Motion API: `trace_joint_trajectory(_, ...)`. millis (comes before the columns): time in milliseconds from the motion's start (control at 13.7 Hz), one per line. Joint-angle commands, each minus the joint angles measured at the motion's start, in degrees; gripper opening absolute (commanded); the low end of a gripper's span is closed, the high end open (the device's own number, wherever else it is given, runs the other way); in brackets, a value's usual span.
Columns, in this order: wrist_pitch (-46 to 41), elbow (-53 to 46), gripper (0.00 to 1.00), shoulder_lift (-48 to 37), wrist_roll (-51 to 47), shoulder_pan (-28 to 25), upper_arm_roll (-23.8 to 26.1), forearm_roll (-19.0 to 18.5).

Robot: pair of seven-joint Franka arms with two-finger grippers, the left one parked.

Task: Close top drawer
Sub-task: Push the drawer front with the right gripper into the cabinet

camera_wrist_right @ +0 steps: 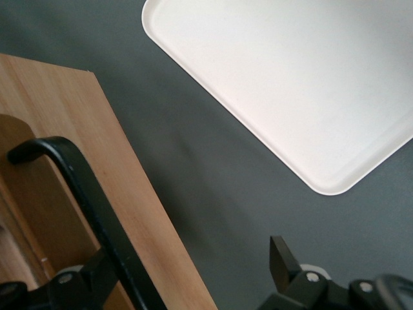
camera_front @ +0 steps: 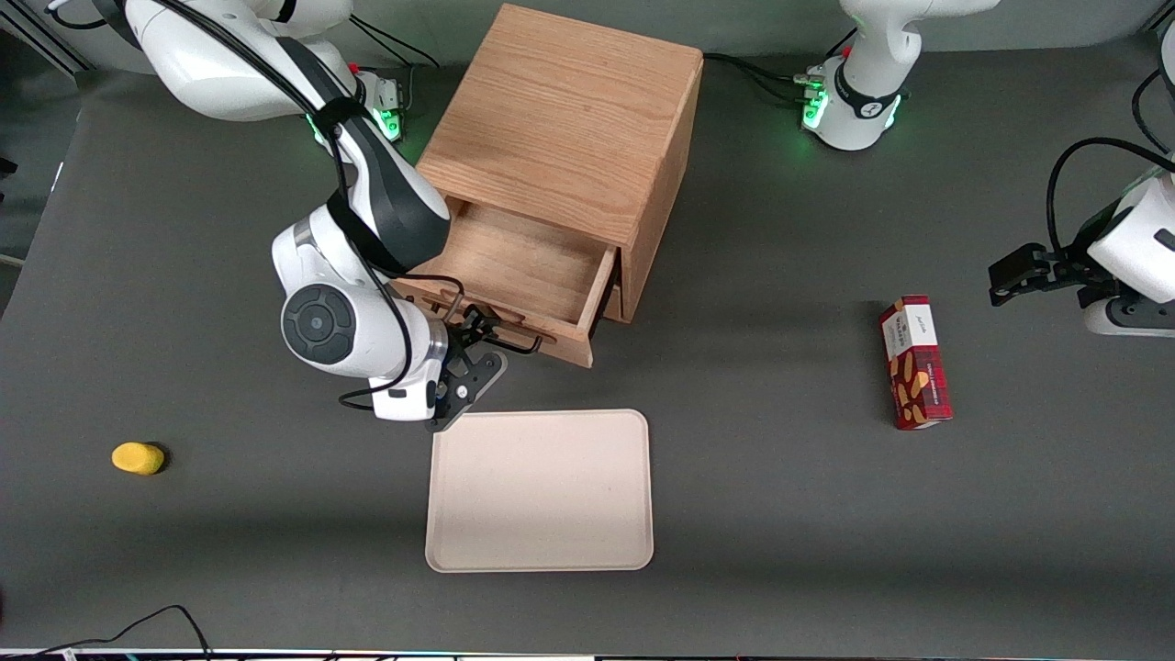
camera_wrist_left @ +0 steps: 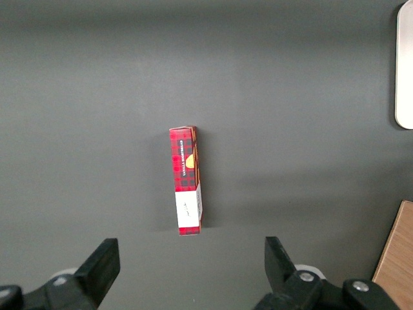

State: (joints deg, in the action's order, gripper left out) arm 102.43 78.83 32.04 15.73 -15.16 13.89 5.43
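The wooden cabinet (camera_front: pixel 560 119) stands at the back middle of the table. Its top drawer (camera_front: pixel 523 266) is pulled out toward the front camera, and its shallow tray is empty. The black wire handle (camera_front: pixel 503 341) sits on the drawer front. My right gripper (camera_front: pixel 470 356) is at that front, close to the handle, nearer the front camera than the drawer. In the right wrist view the gripper (camera_wrist_right: pixel 184 284) is open. The handle (camera_wrist_right: pixel 84 194) and the lower edge of the drawer front (camera_wrist_right: pixel 129 187) lie between its fingers (camera_wrist_right: pixel 281 261). The lower drawer is hidden.
A beige tray (camera_front: pixel 540 491) lies on the table just nearer the front camera than the gripper; it also shows in the right wrist view (camera_wrist_right: pixel 290 84). A yellow lump (camera_front: pixel 138 458) lies toward the working arm's end. A red box (camera_front: pixel 915 374) lies toward the parked arm's end.
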Motion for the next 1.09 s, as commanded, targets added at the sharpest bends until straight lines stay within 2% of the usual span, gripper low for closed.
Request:
trace_joint_trajectory(0,0.6,2.9,1.00,-2.3,-2.4,0.4,1.2,0.0)
trace_joint_trajectory(1022,2.7,9.0,1.00,-5.6,-7.5,1.4,4.2,-0.9)
